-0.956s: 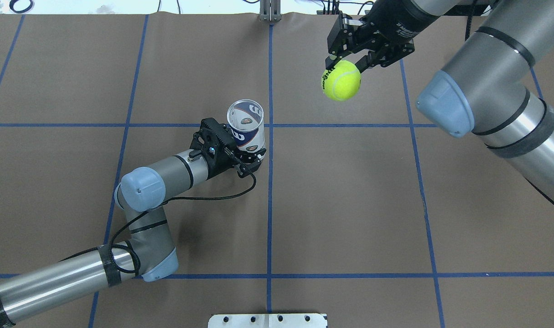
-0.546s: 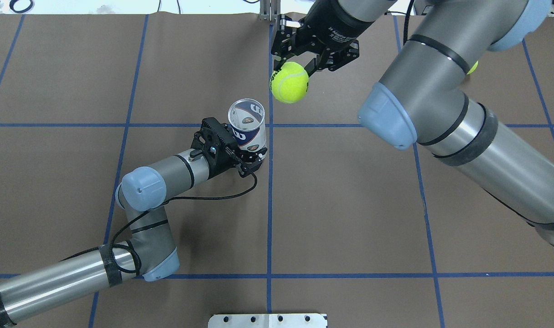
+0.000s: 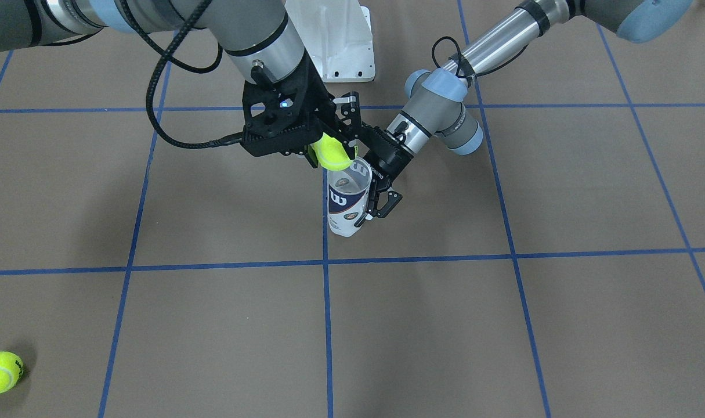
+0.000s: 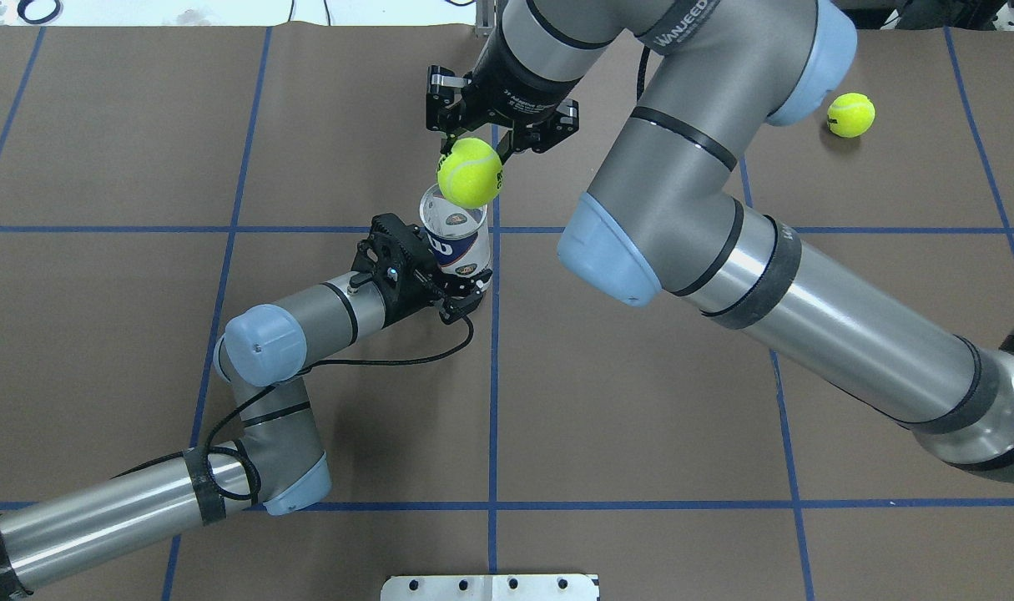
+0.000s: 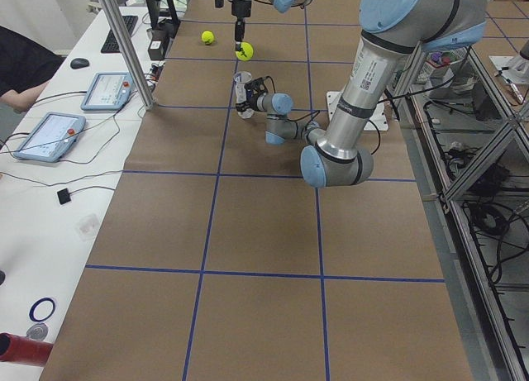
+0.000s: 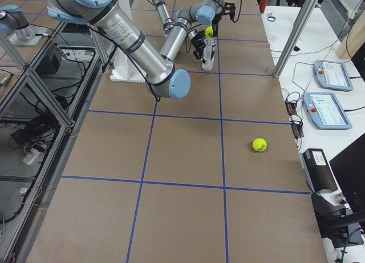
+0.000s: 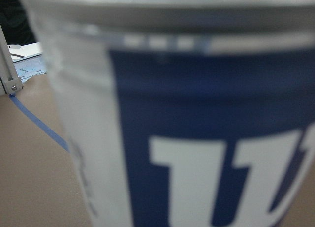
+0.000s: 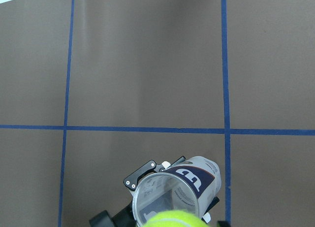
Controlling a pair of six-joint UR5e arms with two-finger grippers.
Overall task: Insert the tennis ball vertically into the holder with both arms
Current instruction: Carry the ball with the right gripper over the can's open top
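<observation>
My right gripper [image 4: 476, 150] is pinching the tennis ball [image 4: 470, 173] from above, a finger on either side of it, and holds it over the far edge of the can's open mouth; I cannot tell whether the ball touches the rim. The can [image 4: 455, 250] stands upright on the brown table [image 4: 640, 401], just beside the crossing of two blue tape lines [image 4: 493, 376]. My left gripper [image 4: 458, 285] comes in low from the side and is clamped around the can's lower half. Its wrist camera is filled by the blurred navy-and-white label. A second ball [image 4: 851, 114] lies on the table well apart, off to my right near the far edge.
</observation>
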